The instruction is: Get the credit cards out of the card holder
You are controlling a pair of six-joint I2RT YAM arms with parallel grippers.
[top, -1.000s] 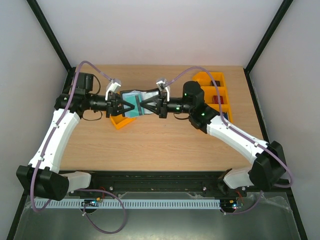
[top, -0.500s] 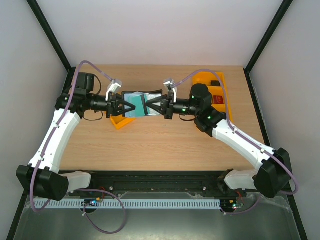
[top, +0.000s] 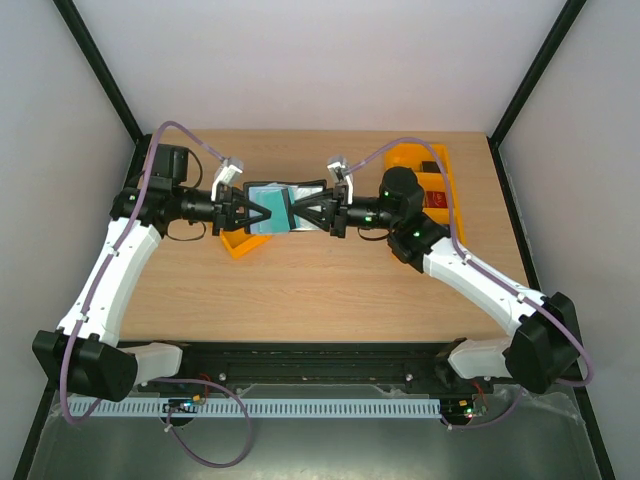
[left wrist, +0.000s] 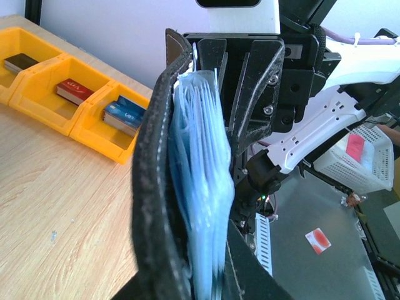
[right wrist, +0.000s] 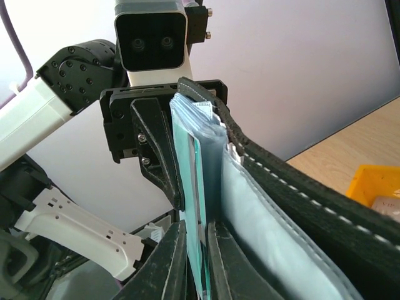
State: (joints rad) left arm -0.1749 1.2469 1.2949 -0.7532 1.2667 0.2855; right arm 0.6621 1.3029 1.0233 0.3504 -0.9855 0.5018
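The card holder [top: 280, 198] is held in the air above the tabletop [top: 330, 290], near the middle of its far edge. Its left end is clamped by the left hand [top: 266, 213]. A teal credit card [right wrist: 197, 206] is pinched between the narrowly set fingers of the right hand [top: 298, 213]. Compared with a second ago, the right hand is drawn back toward the right edge and the holder is spread wider.

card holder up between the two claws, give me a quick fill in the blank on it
1. The outer cover of the card holder is ___.
2. The left claw grips it clear of the wooden ___.
3. The right claw pinches a single teal ___.
Missing words: black; table; credit card.
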